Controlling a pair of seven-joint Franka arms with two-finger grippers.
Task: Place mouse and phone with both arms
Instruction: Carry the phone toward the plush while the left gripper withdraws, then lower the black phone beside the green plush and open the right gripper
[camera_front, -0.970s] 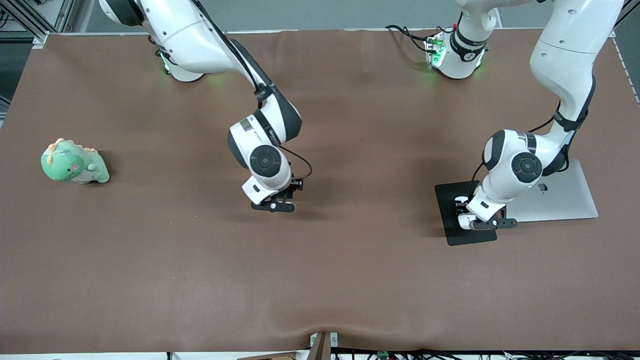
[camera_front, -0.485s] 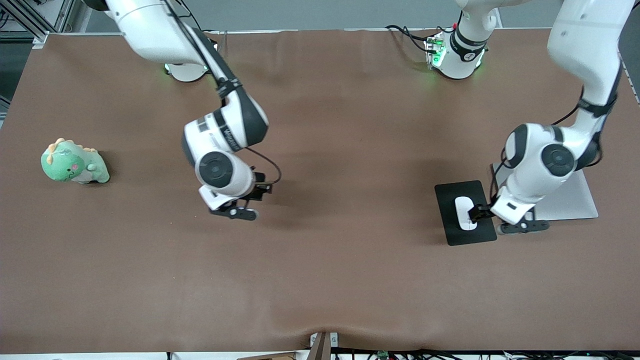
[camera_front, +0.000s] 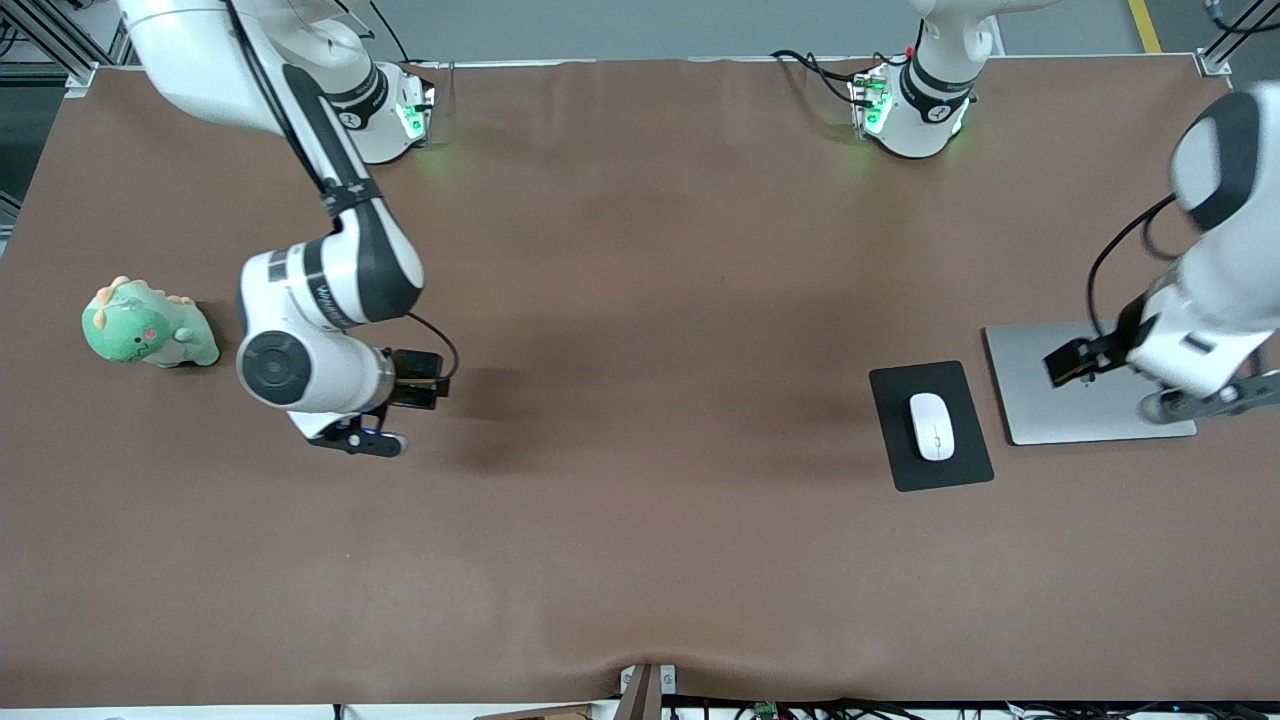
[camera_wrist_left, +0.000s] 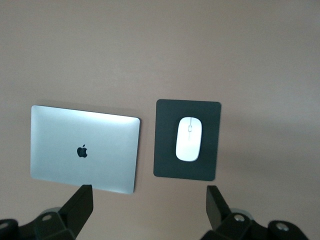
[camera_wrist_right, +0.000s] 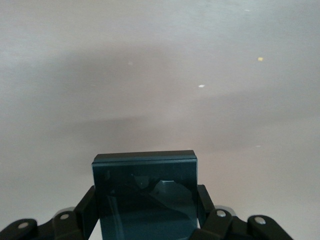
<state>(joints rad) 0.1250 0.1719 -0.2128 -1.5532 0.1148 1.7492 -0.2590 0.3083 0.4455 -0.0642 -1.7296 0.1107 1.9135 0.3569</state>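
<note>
left jaws (camera_wrist_left: 147, 207) left mouse (camera_front: 931, 426) behind.

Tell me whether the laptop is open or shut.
Shut: the laptop lies flat beside the mouse pad, lid and logo facing up.

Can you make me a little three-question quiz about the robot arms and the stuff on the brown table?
1. True or false: the small white oval mouse lies on the flat black rectangular pad.
2. What does the right claw hold? A) a small black glossy phone B) the green dinosaur toy C) nothing
3. Fill in: the left claw hangs open over the flat silver ______.

Key
1. True. The mouse rests on the pad, beside the silver laptop.
2. A. The black glossy phone sits between the right claw's fingers; the green dinosaur toy stands alone at the right arm's end of the table.
3. Laptop.
</note>
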